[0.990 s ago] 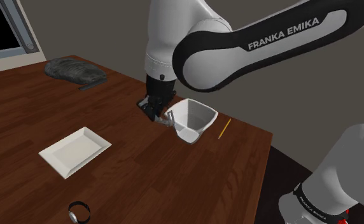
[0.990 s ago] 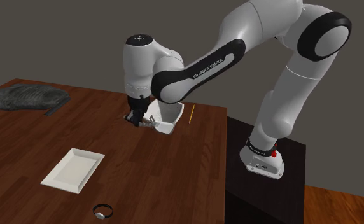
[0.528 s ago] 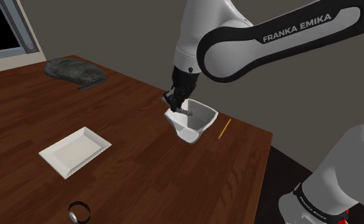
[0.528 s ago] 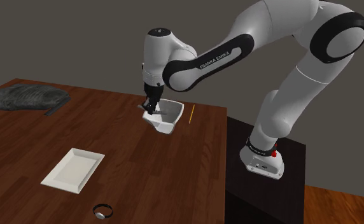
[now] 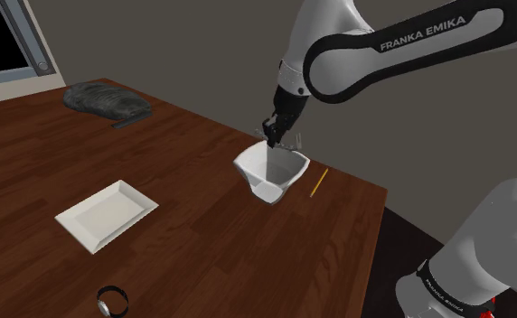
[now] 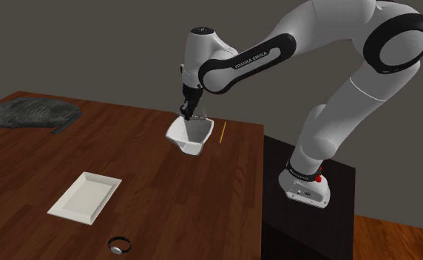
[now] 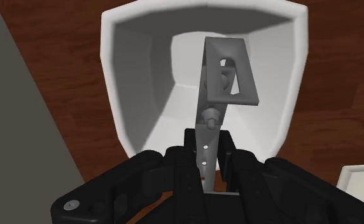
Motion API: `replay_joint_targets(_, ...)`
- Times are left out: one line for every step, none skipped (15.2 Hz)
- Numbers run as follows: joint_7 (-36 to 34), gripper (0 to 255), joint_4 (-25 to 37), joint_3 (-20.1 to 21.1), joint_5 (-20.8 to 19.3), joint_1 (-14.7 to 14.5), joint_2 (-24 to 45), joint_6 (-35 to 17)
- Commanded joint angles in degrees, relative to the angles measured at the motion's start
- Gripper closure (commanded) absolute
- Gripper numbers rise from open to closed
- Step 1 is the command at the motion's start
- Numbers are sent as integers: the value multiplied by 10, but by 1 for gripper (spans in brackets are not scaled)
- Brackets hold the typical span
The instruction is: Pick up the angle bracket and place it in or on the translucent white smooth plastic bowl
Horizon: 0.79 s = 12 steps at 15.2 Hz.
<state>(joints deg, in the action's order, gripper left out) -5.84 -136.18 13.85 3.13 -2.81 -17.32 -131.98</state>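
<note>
The jaws pinch the lower strip of a grey bracket [image 7: 210, 83], holding it over the open hollow of a white bowl [image 7: 133, 83]. In the wrist view the bracket's slotted plate hangs above the bowl's floor. In the shoulder view the bracket [image 5: 285, 141] sits just above the bowl's far rim, and whether it touches the rim cannot be told. The white arm [image 5: 383, 50] slants down to the bowl from the shoulder view's upper right. The bowl stands upright on a dark wooden surface [image 5: 193, 244], near the surface's far edge. A thin yellow stick [image 5: 318, 183] lies just beside the bowl, toward the shoulder view's right. A flat white tray [image 5: 108, 215] lies well apart from the bowl, toward the lower left, with a small ring [image 5: 112, 301] farther from the bowl. A grey lump [image 5: 103, 99] rests well apart, toward the upper left.
</note>
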Motion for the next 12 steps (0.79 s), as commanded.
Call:
replay_joint_targets(4, 255, -14, -2, 1, 1, 0, -15)
replay_joint_targets(4, 255, -19, -1, 0, 1, 4, -23)
replay_joint_targets(3, 255, -24, -1, 0, 1, 7, -31)
replay_joint_targets(2, 255, -29, 0, -1, 1, 11, -39)
replay_joint_targets(2, 255, -34, 1, -2, 1, 14, -48)
replay_joint_targets(1, 255, -38, 1, -2, 2, 18, -56)
replay_joint_targets(0, 255, -43, 2, -3, 2, 22, -65)
replay_joint_targets(-1, 255, -47, 3, -4, 2, 27, -73)
replay_joint_targets(-2, 255, -51, 4, -5, 3, 31, -82)
replay_joint_targets(-3, 255, -55, 4, -6, 3, 36, -90)
replay_joint_targets(-4, 255, -60, 5, -8, 3, 41, -100)
replay_joint_targets(-4, 255, -60, 5, -8, 3, 41, -100)
